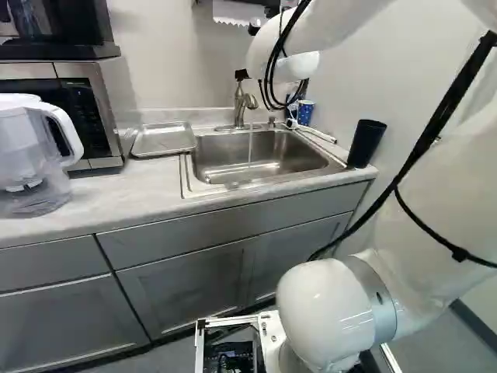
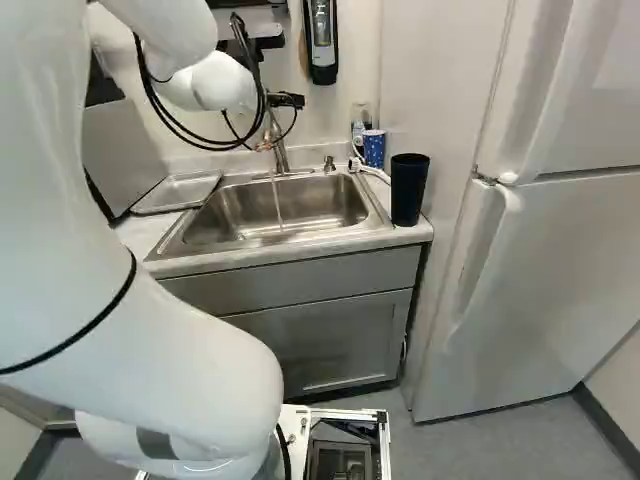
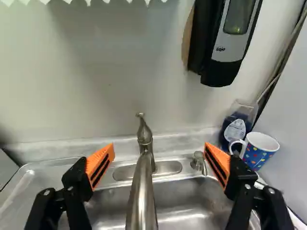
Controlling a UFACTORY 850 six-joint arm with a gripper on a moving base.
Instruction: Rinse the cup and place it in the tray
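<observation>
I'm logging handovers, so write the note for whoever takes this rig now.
Gripper: open, empty, near the faucet.
Things: dotted cup and dark cup by the sink; which is meant, unclear. Tray across the sink from them.
Done: water running; rinsing can't be confirmed.
Left: likely grasp, rinse, place in tray.

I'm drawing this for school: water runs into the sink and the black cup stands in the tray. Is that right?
The black cup isn't in the tray: the right base view shows it on the counter beside the sink. Water is right.
</observation>
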